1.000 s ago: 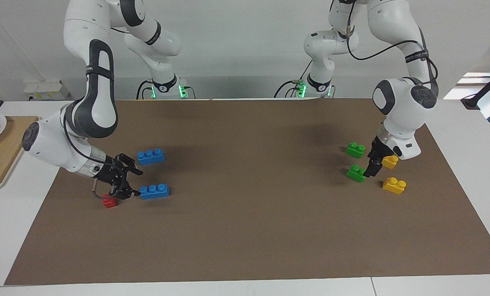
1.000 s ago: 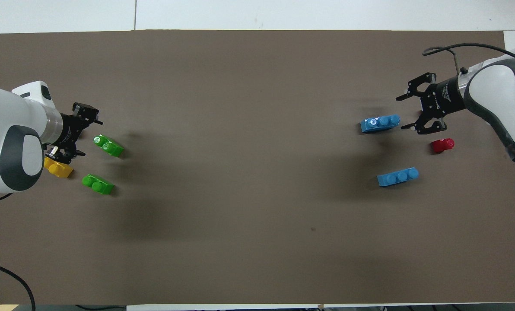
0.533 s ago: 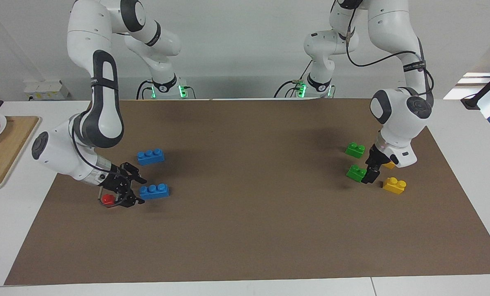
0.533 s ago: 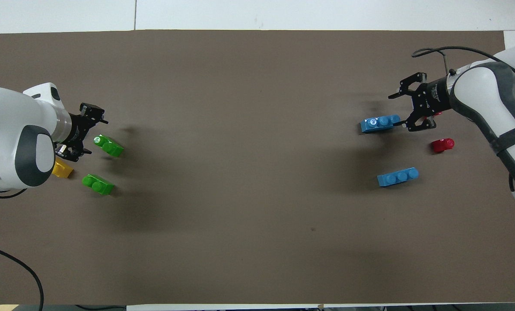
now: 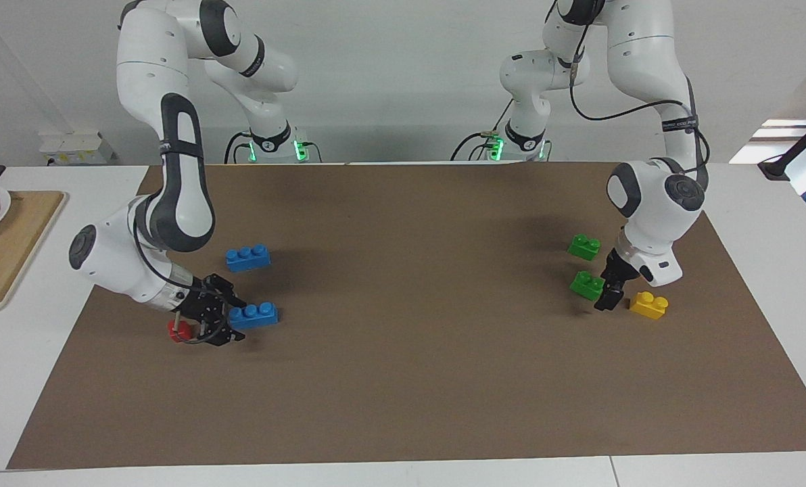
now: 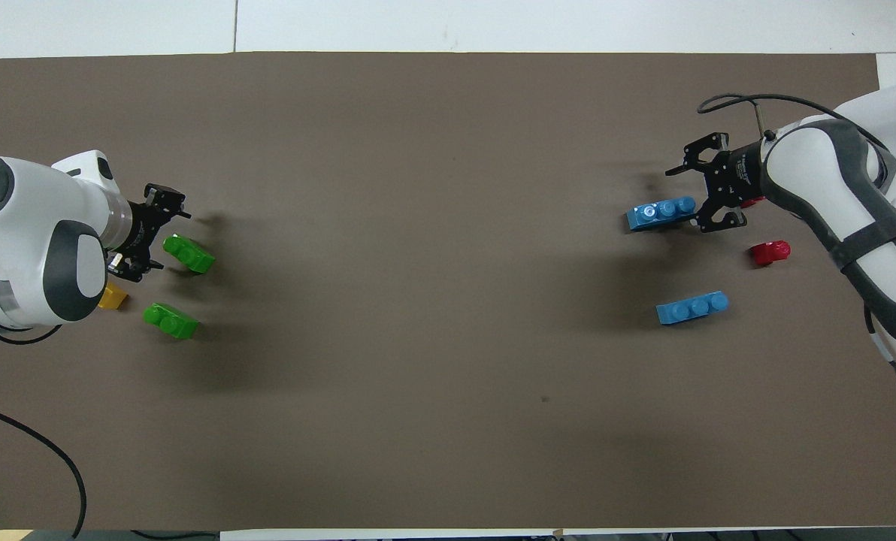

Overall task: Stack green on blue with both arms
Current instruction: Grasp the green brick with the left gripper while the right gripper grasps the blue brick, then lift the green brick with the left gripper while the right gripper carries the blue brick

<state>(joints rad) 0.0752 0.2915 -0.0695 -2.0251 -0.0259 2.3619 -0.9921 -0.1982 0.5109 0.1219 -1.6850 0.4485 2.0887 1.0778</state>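
Observation:
Two blue bricks lie toward the right arm's end, one (image 5: 248, 258) (image 6: 692, 307) nearer to the robots and one (image 5: 254, 315) (image 6: 662, 213) farther. My right gripper (image 5: 226, 318) (image 6: 697, 197) is low and open, with its fingertips either side of the farther blue brick's end. Two green bricks lie toward the left arm's end, one (image 5: 584, 246) (image 6: 170, 320) nearer and one (image 5: 587, 285) (image 6: 189, 253) farther. My left gripper (image 5: 607, 291) (image 6: 158, 234) is low and open at the farther green brick's end.
A red brick (image 5: 180, 329) lies beside the right gripper, and another (image 6: 770, 252) shows in the overhead view. A yellow brick (image 5: 648, 304) lies beside the left gripper; another (image 6: 112, 297) is partly under the left arm. A wooden board (image 5: 11, 237) sits off the brown mat (image 5: 410, 379).
The right gripper has come down at the farther blue brick's end. The left gripper has moved closer to the farther green brick. No brick has moved.

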